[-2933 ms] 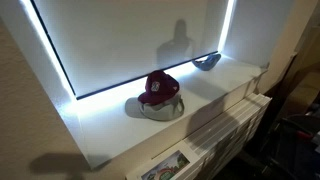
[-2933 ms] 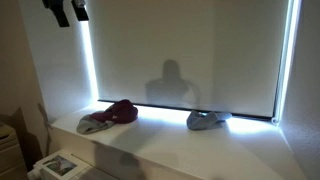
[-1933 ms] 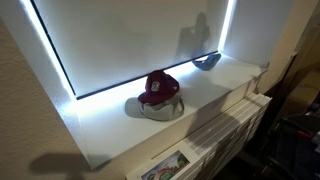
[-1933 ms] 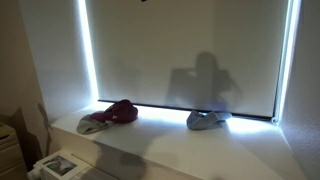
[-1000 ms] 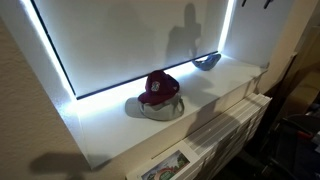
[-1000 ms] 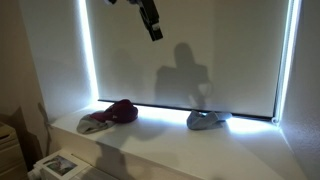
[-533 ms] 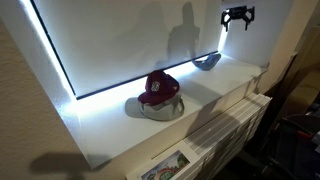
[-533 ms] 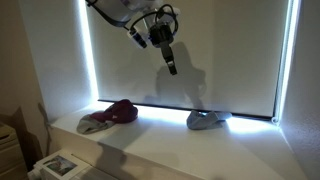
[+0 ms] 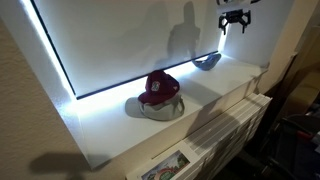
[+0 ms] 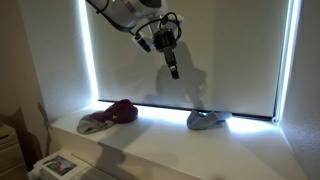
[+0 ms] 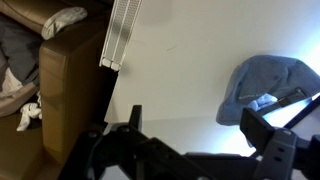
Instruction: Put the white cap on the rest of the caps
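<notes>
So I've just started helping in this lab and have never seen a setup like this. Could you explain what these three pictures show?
The machine is a robot arm ending in a two-fingered gripper. Two pictures come from cameras standing in the room. The third comes from a camera on the arm's wrist, looking down past the gripper. On the white ledge below the window blind lie a pile of caps, with a maroon one on top, and a single pale cap farther along. The gripper hangs in the air above that single cap, open and holding nothing.
</notes>
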You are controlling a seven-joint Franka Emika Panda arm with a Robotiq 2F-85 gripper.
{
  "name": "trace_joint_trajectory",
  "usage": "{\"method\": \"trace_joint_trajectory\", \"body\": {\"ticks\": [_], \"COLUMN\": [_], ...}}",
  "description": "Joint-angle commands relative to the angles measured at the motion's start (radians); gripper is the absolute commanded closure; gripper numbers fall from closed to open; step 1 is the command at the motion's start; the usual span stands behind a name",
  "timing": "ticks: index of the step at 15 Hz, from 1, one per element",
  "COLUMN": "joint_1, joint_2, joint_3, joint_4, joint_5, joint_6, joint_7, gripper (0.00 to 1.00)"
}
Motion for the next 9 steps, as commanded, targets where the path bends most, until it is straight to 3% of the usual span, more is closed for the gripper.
{"method": "trace_joint_trajectory", "body": {"ticks": [1,7,8,9], "joint_1": [-0.025,-0.189,-0.148,-0.174], "joint_2": [-0.194,-0.157,-0.183,-0.178], "joint_3": [-0.057,-0.229,-0.202,-0.225], "joint_4": [-0.189,-0.073,-0.114,-0.103], "joint_5": [0.11,0.318,0.256,0.28], "joint_6": [0.037,-0.015,0.004,0.003], "joint_7": [0.008,-0.067,-0.04,-0.058], "gripper": [0.0,0.0,0.0,0.0]}}
